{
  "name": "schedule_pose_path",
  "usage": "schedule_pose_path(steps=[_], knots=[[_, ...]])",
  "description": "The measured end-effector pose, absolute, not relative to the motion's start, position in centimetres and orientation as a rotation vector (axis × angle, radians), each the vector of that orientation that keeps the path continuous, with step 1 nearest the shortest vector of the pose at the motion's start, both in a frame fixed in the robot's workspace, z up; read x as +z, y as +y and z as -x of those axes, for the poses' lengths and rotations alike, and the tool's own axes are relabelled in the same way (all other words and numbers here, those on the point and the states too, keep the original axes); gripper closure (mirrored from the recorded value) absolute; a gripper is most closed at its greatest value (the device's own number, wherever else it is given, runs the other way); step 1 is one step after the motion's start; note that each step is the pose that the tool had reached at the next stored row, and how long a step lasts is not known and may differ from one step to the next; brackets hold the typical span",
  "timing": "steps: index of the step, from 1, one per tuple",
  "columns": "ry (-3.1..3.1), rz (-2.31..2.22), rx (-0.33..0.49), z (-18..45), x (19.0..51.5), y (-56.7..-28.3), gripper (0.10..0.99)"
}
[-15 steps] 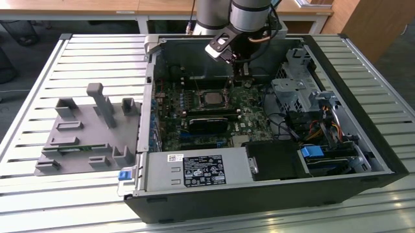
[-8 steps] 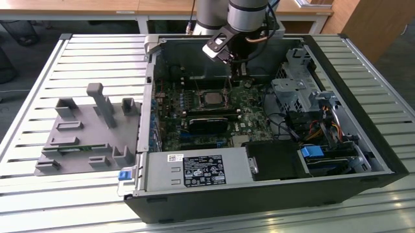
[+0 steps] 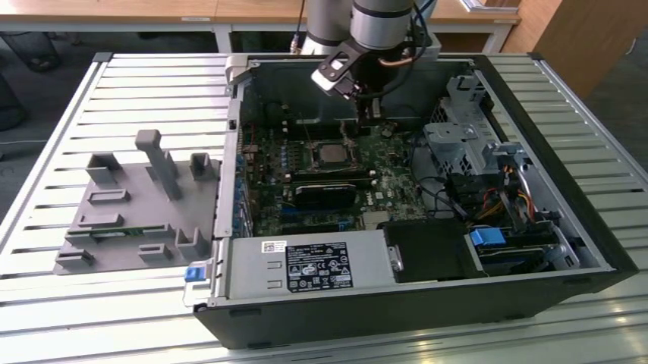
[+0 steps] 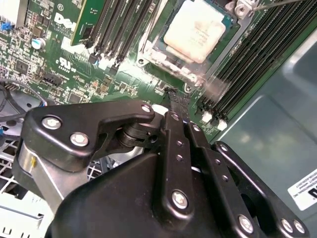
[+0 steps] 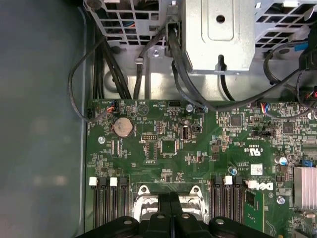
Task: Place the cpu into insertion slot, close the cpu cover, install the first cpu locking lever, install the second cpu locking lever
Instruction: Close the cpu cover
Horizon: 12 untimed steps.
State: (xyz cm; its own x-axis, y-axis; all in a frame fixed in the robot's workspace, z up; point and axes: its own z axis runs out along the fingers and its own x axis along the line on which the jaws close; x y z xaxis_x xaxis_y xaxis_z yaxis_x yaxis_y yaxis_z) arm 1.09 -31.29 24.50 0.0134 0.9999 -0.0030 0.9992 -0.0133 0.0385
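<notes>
An open case [image 3: 567, 250] lies on a slatted table [image 3: 61, 318], with a grey fixture [image 3: 132, 205] of upright holders beside it at the exterior view's left. Inside the case, a green board [image 3: 265, 205] covers the floor and a silver power supply [image 3: 303, 267] fills the near edge. A drive cage [image 3: 460, 148] and loose cables [image 3: 496, 201] crowd the exterior view's right side. The cpu [image 4: 195, 29] sits flat in the socket [image 3: 332, 154] at mid-board, grey metal top up, its square edges in line with the board's edges and the black memory sticks [image 3: 324, 184] just beside it. The cover [image 4: 171, 63] stands raised at the chip's side, by the gripper's fingers; it is not yet closed. The gripper [image 3: 366, 114] hangs over the board near the case's far wall, just beside the socket's corner and apart from the cpu. Its fingers [image 4: 174, 119] are together, with nothing seen between them. In the second wrist view the gripper's black links hide the board beneath, and a thin metal rod [image 4: 277, 3] by the socket is cut off at the picture's edge.
</notes>
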Motion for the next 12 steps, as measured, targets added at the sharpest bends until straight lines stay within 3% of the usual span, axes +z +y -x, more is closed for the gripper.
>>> schedule_pose_path(steps=[12], knots=[[2.186, -2.215, 0.039, 0.9, 24.2, -31.3, 0.980]])
